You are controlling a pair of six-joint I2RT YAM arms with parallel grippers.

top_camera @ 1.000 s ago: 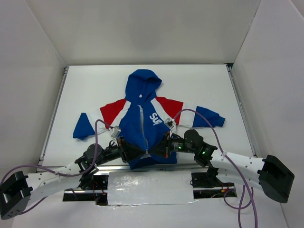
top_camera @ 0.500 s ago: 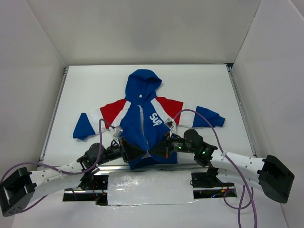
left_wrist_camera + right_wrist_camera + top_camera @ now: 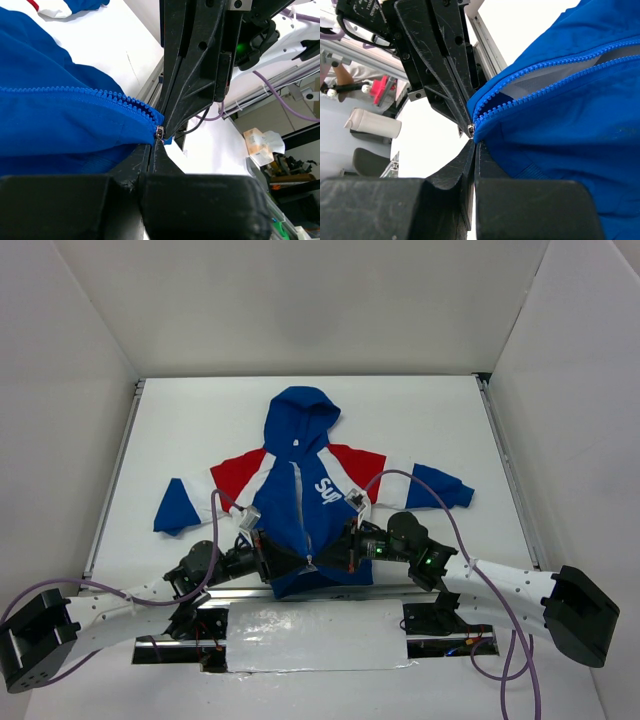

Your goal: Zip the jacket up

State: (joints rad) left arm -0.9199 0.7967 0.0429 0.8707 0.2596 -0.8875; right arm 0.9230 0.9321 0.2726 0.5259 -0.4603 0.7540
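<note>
The blue jacket (image 3: 300,475) lies flat on the white table, hood at the far end, red shoulders, sleeves spread. Its front zipper (image 3: 303,515) runs down to the near hem. Both grippers meet there at the hem. My left gripper (image 3: 300,563) comes from the left and my right gripper (image 3: 320,559) from the right. In the left wrist view the left gripper (image 3: 158,144) is shut, its tips at the small metal slider (image 3: 160,132) at the zipper's end. In the right wrist view the right gripper (image 3: 474,145) is shut on the blue hem beside the slider (image 3: 471,131). The zipper teeth (image 3: 540,92) gape apart above it.
Metal rails run along the table's left (image 3: 112,480) and right (image 3: 508,470) edges, with white walls beyond. A shiny plate (image 3: 315,635) lies between the arm bases at the near edge. Purple cables (image 3: 420,485) loop over the right sleeve.
My left arm has slid a little right toward the hem. The jacket's left sleeve has not moved. The right arm has hardly moved.
</note>
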